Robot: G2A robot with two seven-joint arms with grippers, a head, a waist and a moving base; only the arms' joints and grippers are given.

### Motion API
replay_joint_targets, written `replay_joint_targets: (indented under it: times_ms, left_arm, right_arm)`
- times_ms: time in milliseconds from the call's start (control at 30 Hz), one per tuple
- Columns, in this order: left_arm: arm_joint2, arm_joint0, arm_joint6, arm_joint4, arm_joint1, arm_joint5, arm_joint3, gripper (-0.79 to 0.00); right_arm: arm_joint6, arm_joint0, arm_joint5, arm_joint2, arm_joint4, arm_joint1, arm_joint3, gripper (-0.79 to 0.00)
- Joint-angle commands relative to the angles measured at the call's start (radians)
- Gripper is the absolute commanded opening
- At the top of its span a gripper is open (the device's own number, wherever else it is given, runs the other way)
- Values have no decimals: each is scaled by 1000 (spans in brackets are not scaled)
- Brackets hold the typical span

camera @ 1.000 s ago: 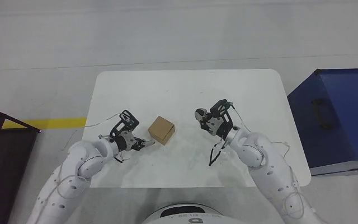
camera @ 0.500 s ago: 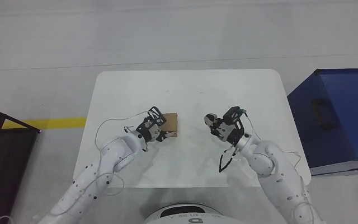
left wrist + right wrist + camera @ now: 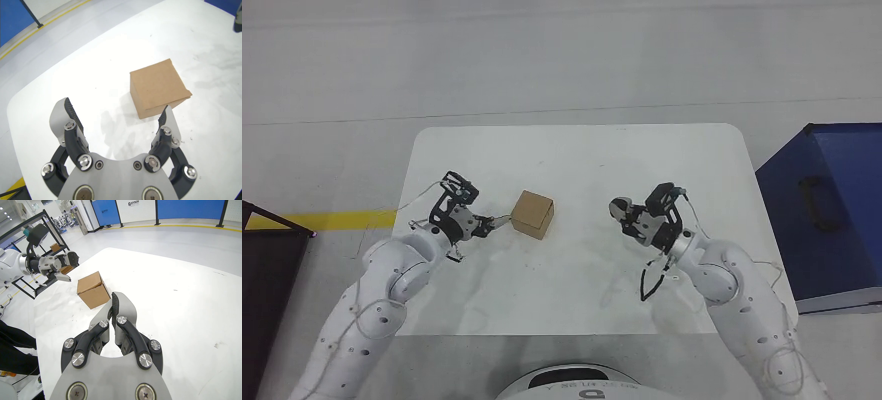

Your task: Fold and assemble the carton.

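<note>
A small brown carton (image 3: 532, 214) stands closed as a cube near the middle of the white table (image 3: 572, 160). In the left wrist view the carton (image 3: 158, 88) shows a top flap slightly overhanging one edge. My left gripper (image 3: 116, 108) is open just short of it, empty, one fingertip (image 3: 166, 113) close to the carton's lower edge. From the top view the left gripper (image 3: 497, 221) sits to the carton's left. My right gripper (image 3: 113, 300) is shut with nothing in it, a short way right of the carton (image 3: 92, 289); the top view shows the right gripper (image 3: 625, 215).
A blue bin (image 3: 827, 210) stands off the table's right side. A dark frame (image 3: 267, 250) sits by the left edge with a yellow floor line (image 3: 342, 218) behind it. The table's far half is bare white surface.
My left gripper, which was against the carton half a second ago, has drawn back to the left and away from it. The carton turned slightly. The right arm barely moved.
</note>
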Motion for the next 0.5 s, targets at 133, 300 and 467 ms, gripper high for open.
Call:
replay_joint_targets:
  times_ms: [133, 300, 467]
  left_arm:
    - [83, -88, 39, 152, -22, 166, 73, 0]
    - [237, -180, 17, 235, -56, 204, 171, 0]
    - [332, -224, 11, 222, -84, 177, 210, 0]
  right_arm:
    - [1, -3, -3, 3, -2, 3, -8, -785]
    - [-14, -31, 6, 18, -5, 7, -27, -785]
    - [-32, -70, 17, 30, -7, 11, -48, -785]
